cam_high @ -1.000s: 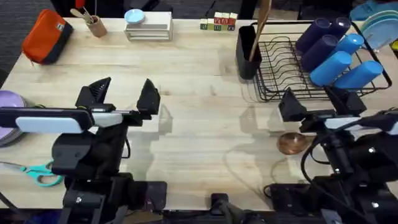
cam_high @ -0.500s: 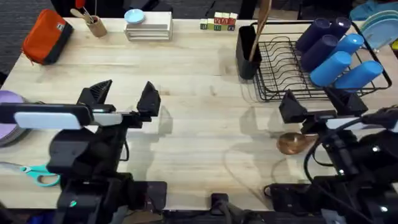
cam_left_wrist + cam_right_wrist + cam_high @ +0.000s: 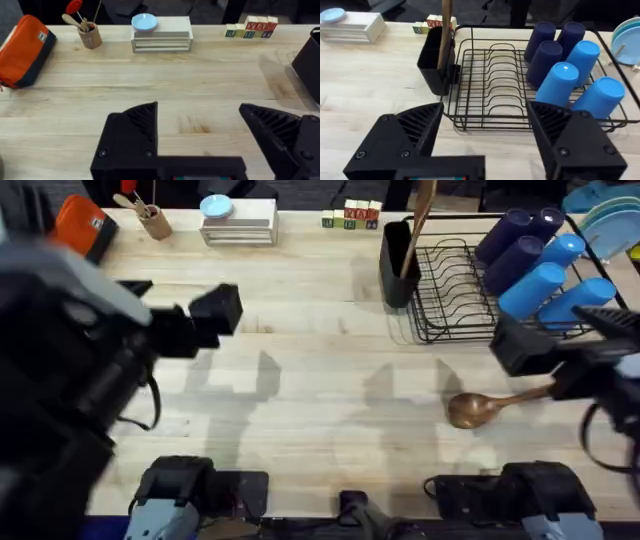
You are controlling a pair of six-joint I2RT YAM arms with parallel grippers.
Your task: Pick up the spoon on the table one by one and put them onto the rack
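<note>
Found one spoon (image 3: 478, 408) lying flat on the table (image 3: 320, 380), just in front of the rack (image 3: 450, 290), bowl toward the middle and handle pointing to the right side. Noted a second spoon (image 3: 446, 30) already standing upright in the holder (image 3: 434, 65) at the rack's left end. Saw the right gripper (image 3: 485, 135) empty with fingers spread wide, raised above the table near the handle of the lying spoon and facing the rack. Saw the left gripper (image 3: 205, 125) also released and empty, well apart from the spoon, over the left half of the table.

Judged the step as raising both grippers away from the table, grasp of the remaining spoon not yet made. For the next move, probably needed to bring the right gripper down over the slim handle, turn the fingers across it, close firmly, then lift and tilt the spoon upright to drop it into the holder beside the other one. Expected some slipping on the glossy handle.
</note>
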